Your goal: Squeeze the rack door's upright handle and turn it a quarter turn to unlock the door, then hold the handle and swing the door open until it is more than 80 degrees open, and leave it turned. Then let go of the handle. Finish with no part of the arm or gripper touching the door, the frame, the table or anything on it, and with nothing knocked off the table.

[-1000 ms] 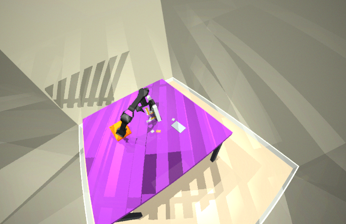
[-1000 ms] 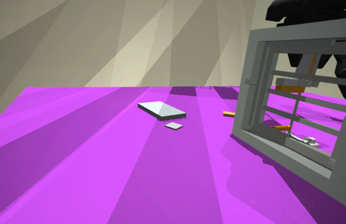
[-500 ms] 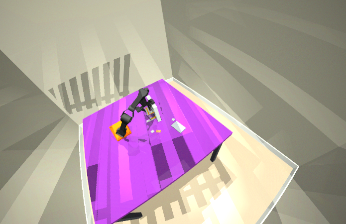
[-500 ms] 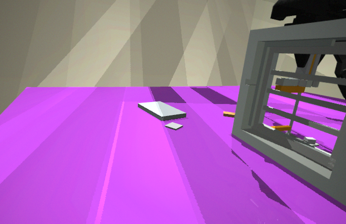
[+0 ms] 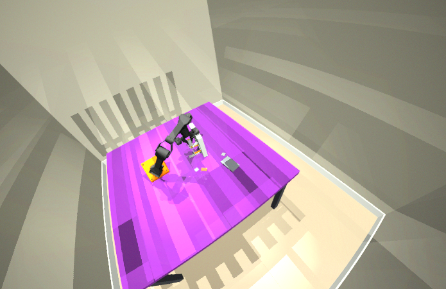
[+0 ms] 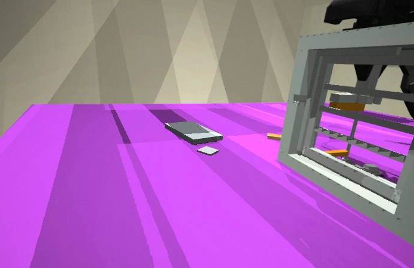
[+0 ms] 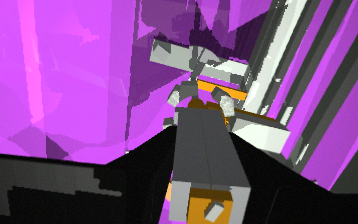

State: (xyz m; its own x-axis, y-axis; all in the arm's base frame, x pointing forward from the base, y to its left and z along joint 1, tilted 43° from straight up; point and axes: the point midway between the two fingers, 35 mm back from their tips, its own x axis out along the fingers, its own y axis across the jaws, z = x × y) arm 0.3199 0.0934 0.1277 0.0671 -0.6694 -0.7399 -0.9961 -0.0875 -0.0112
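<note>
The rack's grey frame (image 5: 202, 146) (image 6: 290, 94) stands upright on the table. Its barred door (image 6: 384, 122) sits within the frame opening and looks closed. The upright handle (image 6: 365, 86) (image 7: 202, 150) is a grey two-part grip, its halves pressed together, with orange showing at its near end in the wrist view. My gripper (image 7: 199, 137) reaches down from above with one black finger on each side of the handle and is shut on it. The fingertips are partly hidden by the handle and the door bars. The frames do not clearly show how far the handle is turned.
A grey slab (image 5: 230, 163) (image 6: 191, 131) and a small white tile (image 5: 223, 154) (image 6: 208, 150) lie beyond the frame. An orange block (image 5: 204, 169) (image 6: 273, 136) and a small white piece (image 5: 196, 169) lie near it. The arm stands on a yellow-orange base plate (image 5: 146, 166).
</note>
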